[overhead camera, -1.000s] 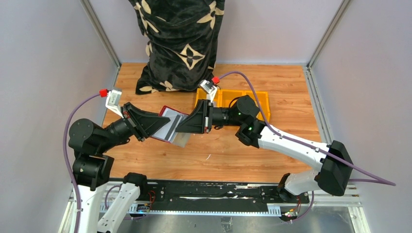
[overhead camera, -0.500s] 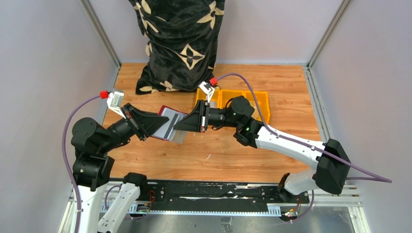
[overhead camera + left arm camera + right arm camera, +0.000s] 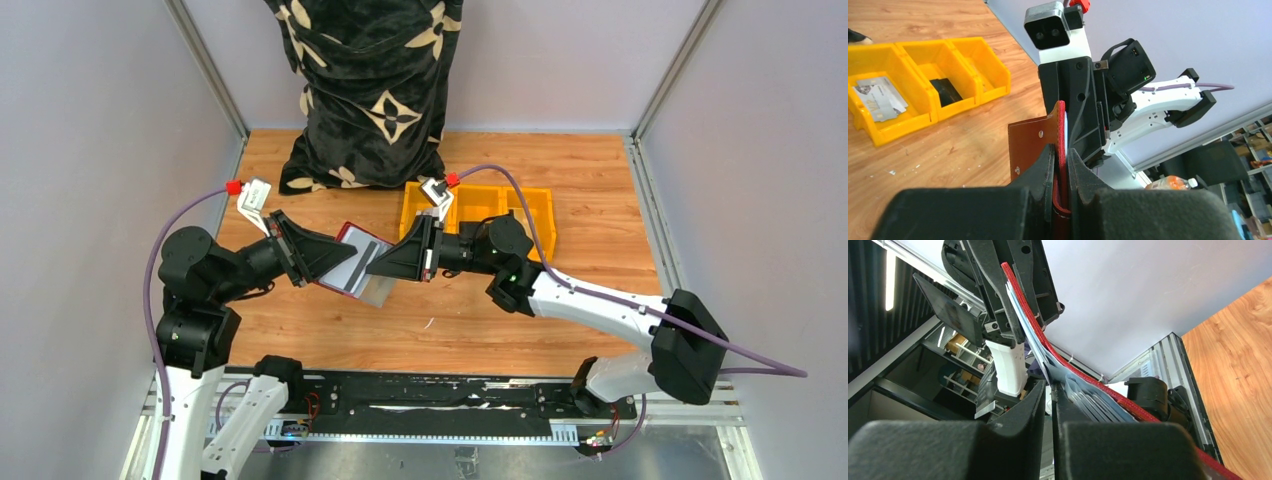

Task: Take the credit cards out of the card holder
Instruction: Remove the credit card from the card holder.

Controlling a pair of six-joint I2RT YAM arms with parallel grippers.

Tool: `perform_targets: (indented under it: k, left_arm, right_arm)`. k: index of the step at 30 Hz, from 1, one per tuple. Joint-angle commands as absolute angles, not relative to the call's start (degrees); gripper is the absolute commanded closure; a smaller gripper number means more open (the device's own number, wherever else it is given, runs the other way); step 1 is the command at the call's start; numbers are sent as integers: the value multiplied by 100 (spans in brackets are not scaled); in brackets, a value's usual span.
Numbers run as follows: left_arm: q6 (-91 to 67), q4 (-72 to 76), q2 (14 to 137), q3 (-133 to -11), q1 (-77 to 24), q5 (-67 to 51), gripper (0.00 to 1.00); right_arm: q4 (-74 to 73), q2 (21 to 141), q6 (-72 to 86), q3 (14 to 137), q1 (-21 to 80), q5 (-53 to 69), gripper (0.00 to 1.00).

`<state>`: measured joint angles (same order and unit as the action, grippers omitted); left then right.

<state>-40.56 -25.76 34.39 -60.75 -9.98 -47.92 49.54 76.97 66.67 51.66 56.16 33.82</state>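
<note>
The maroon card holder [image 3: 352,262] hangs open above the table between both arms, its grey sleeves facing up. My left gripper [image 3: 335,260] is shut on its left half. In the left wrist view, my left gripper [image 3: 1062,157] clamps the red edge of the holder [image 3: 1061,125], with the brown strap tab [image 3: 1029,145] beside it. My right gripper [image 3: 374,268] is shut on a thin pale credit card [image 3: 378,291] at the holder's right side. In the right wrist view, my right gripper [image 3: 1050,392] pinches the card's edge [image 3: 1047,374], next to the grey sleeves [image 3: 1093,404] and the red rim [image 3: 1068,367].
A yellow three-compartment bin [image 3: 528,205] stands behind the right gripper; in the left wrist view the bin [image 3: 975,55] holds a pale card [image 3: 878,97] and a dark object [image 3: 948,90]. A black patterned bag [image 3: 370,90] stands at the back.
Both grippers and the card holder have shifted slightly right. The left arm has swung inward and the right wrist has dropped a little. The left grip is unchanged; the right gripper has closed further.
</note>
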Motion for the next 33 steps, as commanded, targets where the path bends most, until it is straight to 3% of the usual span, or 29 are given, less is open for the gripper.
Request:
perform_targets:
  k: [1,3,6,8,10,15,19,21,28,33]
  left_arm:
    - [-4497,-2478,3392,-6069,-1046,-5342,100]
    - [-4564,-2422,3390,-6041,-1046,-5348,100]
    - [-4621,-2378,3386,-5983,-1046,-5370,100]
    - [-4632,-2368,3385,-5947,-1046,-5370,100]
    - [-4632,-2361,3384,-5916,-1046,-5370,100]
    - [-4533,-2388,3337,-5823,-1046,-5349,97]
    - [-4347,-2521,3355,-5822,-1046,-5341,84]
    - [-4310,-2554,3385,-5875,-1046,-5340,82]
    - [-4388,-2486,3501,-6146,-1046,-5461,93]
    - [-4681,-2277,3536,-6116,-1046,-5637,93]
  right_arm:
    - [5585,7694,6805,5251,5510,3000,86]
    - [5699,7765,6856,5290,5511,2982,83]
    - [5862,7874,6933,5358,5511,2941,69]
    - [6011,7974,6989,5403,5517,2900,67]
    - [6159,8069,7066,5468,5526,2892,71]
    - [6336,8224,7287,5591,5537,2892,99]
    - [6127,8144,7215,5528,5528,2938,100]
    - [5784,8059,7083,5474,5523,2988,100]
    - [5780,7817,7043,4969,5447,2975,100]
    - [5886,7711,7074,4746,5432,2841,100]
